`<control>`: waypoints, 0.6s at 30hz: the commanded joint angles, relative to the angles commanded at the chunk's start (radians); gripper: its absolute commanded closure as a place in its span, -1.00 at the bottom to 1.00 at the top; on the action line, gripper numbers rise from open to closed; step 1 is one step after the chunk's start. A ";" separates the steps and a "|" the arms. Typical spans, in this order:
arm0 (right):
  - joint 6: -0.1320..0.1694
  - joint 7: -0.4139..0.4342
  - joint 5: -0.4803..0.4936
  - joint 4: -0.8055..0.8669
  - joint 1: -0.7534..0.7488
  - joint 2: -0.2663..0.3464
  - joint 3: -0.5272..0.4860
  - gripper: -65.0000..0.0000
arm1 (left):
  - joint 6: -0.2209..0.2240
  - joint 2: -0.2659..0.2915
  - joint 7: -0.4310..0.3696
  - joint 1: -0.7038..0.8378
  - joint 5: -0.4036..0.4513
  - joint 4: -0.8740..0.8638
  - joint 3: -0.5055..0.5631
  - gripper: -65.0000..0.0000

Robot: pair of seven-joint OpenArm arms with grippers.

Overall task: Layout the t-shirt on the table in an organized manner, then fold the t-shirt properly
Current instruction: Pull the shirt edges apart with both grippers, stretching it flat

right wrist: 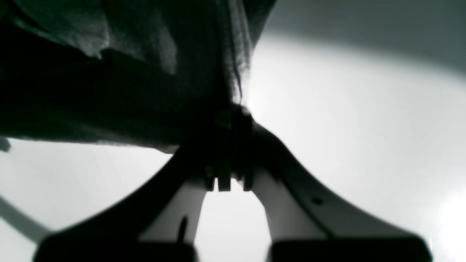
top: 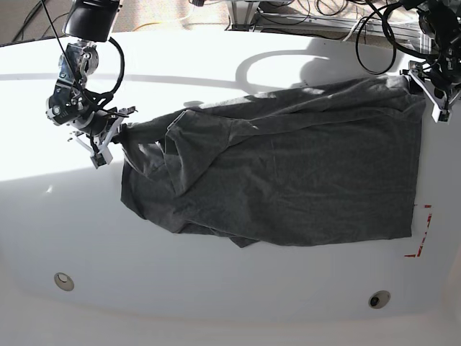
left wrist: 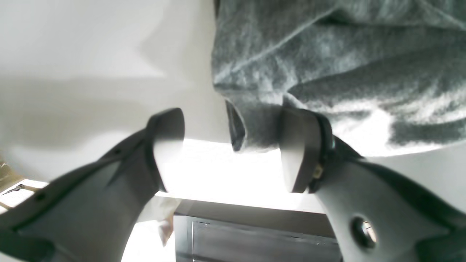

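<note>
Two grippers in play, both at the plain dark heather-grey knit t-shirt [top: 288, 173], which lies mostly spread but wrinkled on the glossy white curved-edge table [top: 216, 288]. Right gripper [right wrist: 227, 145], at the shirt's edge farthest from the red tape mark [top: 420, 232], has its jaws pinched together on a bunched bit of that edge; the cloth there rises in a small peak. Left gripper [left wrist: 231, 149], at the shirt corner up the table from the tape, has jaws spread wide; a flap of hem sits between them against one pad, not clamped.

Step, as I read it: layout, not folding. One side of the shirt is doubled over itself.

Next move needs the left jaws to close on that hem, then both arms pull apart to tension the cloth flat.
</note>
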 joint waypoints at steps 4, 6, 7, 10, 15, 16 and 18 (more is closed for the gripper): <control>0.000 0.000 0.000 0.000 0.000 0.000 0.002 0.93 | 0.000 0.000 0.000 -0.017 0.002 -0.029 0.044 -0.20; 0.000 0.000 -0.002 0.000 0.000 0.000 0.002 0.93 | 0.000 0.000 0.000 -0.018 0.002 -0.040 0.051 -0.19; 0.000 0.000 -0.002 0.000 0.000 0.000 0.002 0.93 | 0.000 0.000 0.000 -0.018 0.002 -0.052 0.052 -0.19; 0.000 0.000 -0.002 0.002 0.000 0.002 0.003 0.93 | 0.000 0.000 0.000 -0.020 0.002 -0.080 0.052 -0.16; 0.000 0.000 -0.003 0.002 0.000 0.006 0.014 0.94 | 0.000 -0.002 0.000 -0.020 0.003 -0.123 0.066 0.43; 0.000 0.000 -0.003 0.002 0.000 0.006 0.028 0.95 | 0.000 -0.006 0.000 -0.020 0.003 -0.133 0.075 0.57; 0.000 0.000 -0.003 0.002 0.000 0.003 0.046 1.00 | 0.000 -0.018 0.000 -0.020 0.003 -0.140 0.094 0.68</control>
